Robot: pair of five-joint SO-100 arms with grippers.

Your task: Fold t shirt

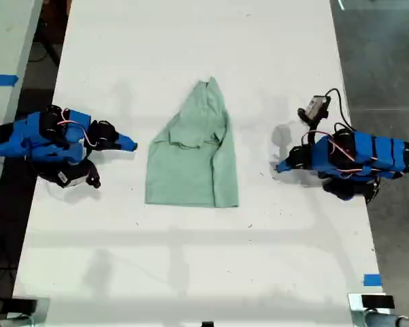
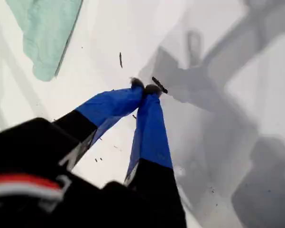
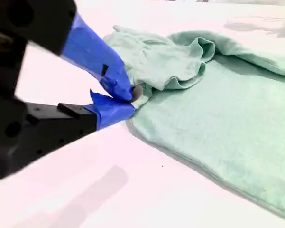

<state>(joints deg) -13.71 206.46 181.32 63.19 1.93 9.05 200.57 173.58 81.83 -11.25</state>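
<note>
Mint-green cloth, wrinkled and already partly gathered: the t shirt lies near the middle of the white table. Its long axis runs from the exterior view's top to its bottom, with a narrow bunched end at the top and a straight hem at the bottom. One side looks doubled over onto the body, with a loose fold of fabric near the middle.

My second gripper sits on the exterior view's left, pointing at the shirt's side edge and just short of it. Its wrist view shows the blue jaws drawn nearly together with no cloth visibly between them, the tips lined up with the rumpled fold at the shirt's edge. This is the nearer arm, so I judge that any next grab on that edge falls to it. The jaws would have to spread first.

My first gripper is on the exterior view's right, further from the cloth, with bare table between the two. Its jaws are pressed tip to tip on nothing, and in its wrist view the shirt only shows well off from the tips.

There is plenty of bare table above and below the shirt in the exterior view. Both side edges of the table are behind the arms.
</note>
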